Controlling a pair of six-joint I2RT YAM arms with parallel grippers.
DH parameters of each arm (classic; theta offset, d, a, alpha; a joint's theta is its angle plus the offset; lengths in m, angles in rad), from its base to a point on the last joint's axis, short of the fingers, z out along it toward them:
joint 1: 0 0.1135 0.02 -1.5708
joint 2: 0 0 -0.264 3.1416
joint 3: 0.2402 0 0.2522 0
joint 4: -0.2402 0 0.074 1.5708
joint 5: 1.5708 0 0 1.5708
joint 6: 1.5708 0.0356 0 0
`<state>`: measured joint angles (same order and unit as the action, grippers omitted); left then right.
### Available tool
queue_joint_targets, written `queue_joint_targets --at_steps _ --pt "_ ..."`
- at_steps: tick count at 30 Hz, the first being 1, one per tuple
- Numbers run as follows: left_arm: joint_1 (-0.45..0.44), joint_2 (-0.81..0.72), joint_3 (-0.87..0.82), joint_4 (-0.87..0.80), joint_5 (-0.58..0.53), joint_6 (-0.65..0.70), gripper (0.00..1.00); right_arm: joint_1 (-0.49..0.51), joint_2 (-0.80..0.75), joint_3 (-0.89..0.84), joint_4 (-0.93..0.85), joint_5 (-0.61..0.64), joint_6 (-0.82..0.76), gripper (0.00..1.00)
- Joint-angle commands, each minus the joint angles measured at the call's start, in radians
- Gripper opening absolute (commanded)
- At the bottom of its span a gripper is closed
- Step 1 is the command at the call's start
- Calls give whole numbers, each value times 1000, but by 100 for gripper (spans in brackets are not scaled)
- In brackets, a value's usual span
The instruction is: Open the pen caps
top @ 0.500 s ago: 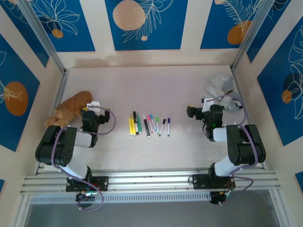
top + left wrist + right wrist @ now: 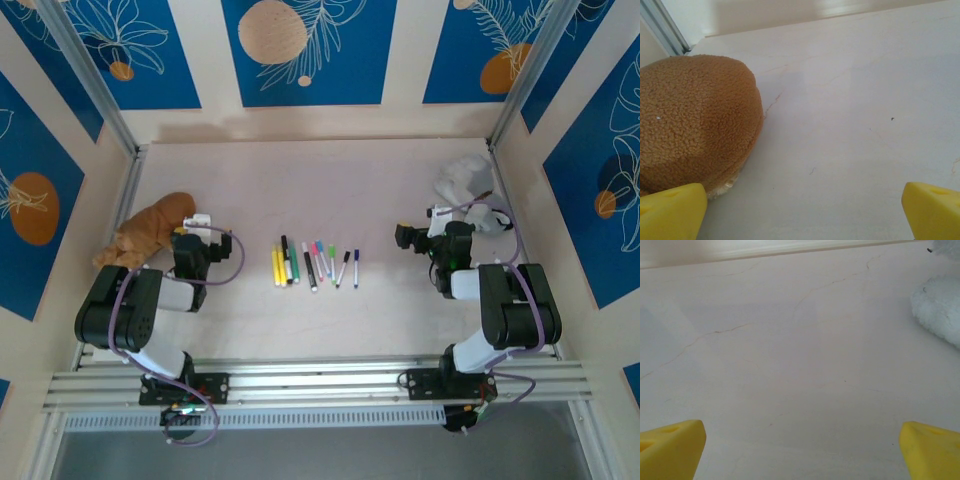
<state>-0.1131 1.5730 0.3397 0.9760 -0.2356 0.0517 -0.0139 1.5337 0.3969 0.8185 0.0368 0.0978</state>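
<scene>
Pen caps: the pen caps (image 2: 320,247) sit on a loose row of pens (image 2: 310,268) mid-bench (image 2: 300,170), nearer the front edge. They are too small for me to tell which ends are capped.
Left gripper (image 2: 802,215): released, jaws wide, nothing between them, hovering near the left edge beside the brown plush toy (image 2: 695,125).
Right gripper (image 2: 802,452): also released and empty, near the right edge, with a white fluffy thing (image 2: 940,315) just ahead of it.
Step in hand: both arms are still, the reach-in not yet begun. I'd have one arm pin a pen body while the other pinches only the stubby cap and pulls along the pen's axis.
Open room: bare bench between each arm and the row. The pens lie close together, so I'd start with an outer one.
</scene>
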Motion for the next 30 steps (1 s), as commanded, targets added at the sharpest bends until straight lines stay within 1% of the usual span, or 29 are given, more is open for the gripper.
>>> queue_joint_targets --at_steps 1,4,6,10,14,16,17,19,22,23,24,26,28,30 --pt "10 -5 21 -5 17 -15 100 -5 -7 18 -1 -31 0 99" --pt "8 -7 18 0 21 -8 100 -1 -7 20 -4 -27 -6 99" --pt "6 -8 21 -9 100 22 100 0 -8 20 -5 -26 -6 99" --pt "13 -9 30 -26 129 19 100 -1 -7 20 -6 -28 -6 99" --pt "49 -8 45 -59 199 -1 100 0 -7 20 -5 -28 -6 99" --pt "48 -13 39 -50 194 2 100 1 -15 25 -2 -15 2 99" --pt "42 -20 45 -65 166 -1 100 9 -46 46 -66 25 5 99" --pt "31 -80 85 -181 70 -17 100 31 -100 75 -163 121 10 99" --pt "26 -182 188 -441 -83 -65 100 86 -167 95 -240 328 25 99" --pt "26 -212 214 -499 -127 -111 100 97 -197 112 -292 384 46 99" --pt "27 -238 229 -535 -145 -159 100 98 -223 131 -348 412 87 99" --pt "27 -301 282 -661 -119 -251 100 104 -284 159 -450 427 179 100" --pt "26 -332 355 -824 -125 -350 100 145 -325 161 -481 489 210 100" --pt "22 -350 422 -952 -56 -383 100 200 -357 182 -551 566 234 99"
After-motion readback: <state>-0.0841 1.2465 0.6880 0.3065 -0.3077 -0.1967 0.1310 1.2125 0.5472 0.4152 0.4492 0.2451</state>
